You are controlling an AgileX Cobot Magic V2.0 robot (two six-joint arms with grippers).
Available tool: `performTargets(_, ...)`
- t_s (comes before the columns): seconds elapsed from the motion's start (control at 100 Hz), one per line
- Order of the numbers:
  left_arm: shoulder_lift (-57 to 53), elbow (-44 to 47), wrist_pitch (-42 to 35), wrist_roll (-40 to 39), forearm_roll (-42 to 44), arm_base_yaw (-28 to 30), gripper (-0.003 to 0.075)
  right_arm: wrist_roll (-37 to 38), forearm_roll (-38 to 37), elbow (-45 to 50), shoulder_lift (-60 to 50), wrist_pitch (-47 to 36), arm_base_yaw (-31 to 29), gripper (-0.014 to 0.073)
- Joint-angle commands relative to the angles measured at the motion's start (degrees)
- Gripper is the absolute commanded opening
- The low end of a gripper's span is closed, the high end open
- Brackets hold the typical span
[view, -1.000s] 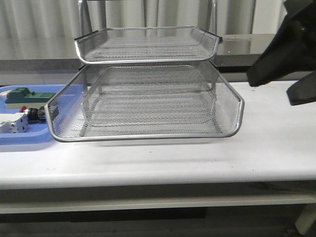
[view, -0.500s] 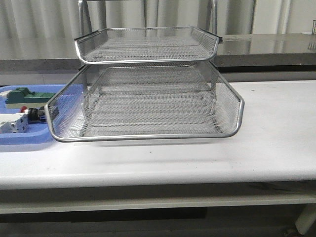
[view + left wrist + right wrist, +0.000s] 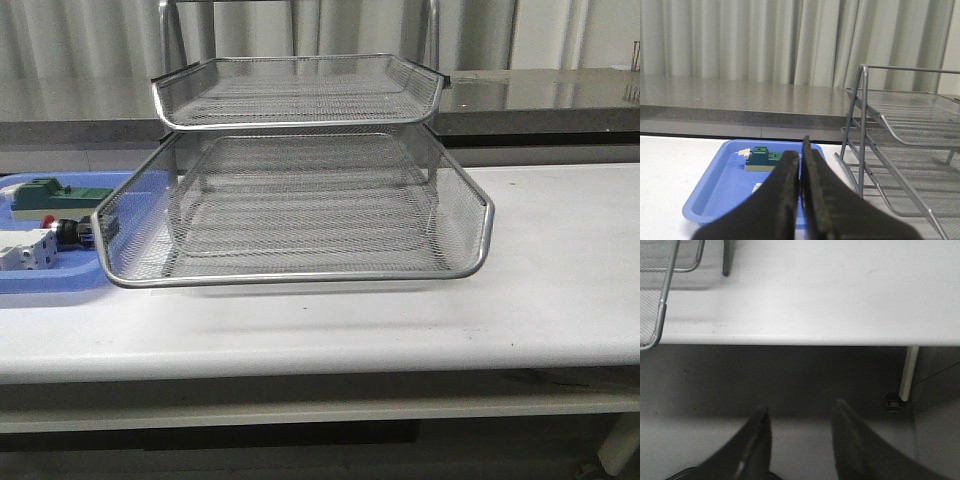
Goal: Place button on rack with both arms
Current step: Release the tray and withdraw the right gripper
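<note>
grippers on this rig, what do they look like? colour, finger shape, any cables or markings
Both are black. The left gripper has two broad, matte fingers tapering to narrow tips. The right gripper has two slimmer, curved fingers with rounded tips and a slight sheen. No cables, labels or markings show in either wrist view.

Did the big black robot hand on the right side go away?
Yes. It hung above the table's right end beside the rack earlier, and now the front view shows none of it there.

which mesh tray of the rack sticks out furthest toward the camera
The lower silver wire-mesh tray of the rack: its chrome front rim reaches well forward of the upper mesh tray, which sits set back above it.
</note>
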Motion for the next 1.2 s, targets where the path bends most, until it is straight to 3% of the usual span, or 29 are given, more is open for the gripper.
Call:
performTargets(0.0,-1.96,2.68,-4.53,-0.52,-0.52,0.12,0.0004,0.25,-1.35,-2.06,-0.80,-2.41,-0.16,0.0120)
performTargets(0.16,-1.96,2.68,-4.53,-0.52,-0.52,0.12,0.0004,0.25,-1.35,-2.06,-0.95,-2.41,-0.16,-0.0075)
performTargets(1.19,-1.96,2.59,-6.94,-0.41,-0.22,0.12,0.0004,0.25,-1.35,-2.06,-0.95,-2.41,-0.16,-0.0068)
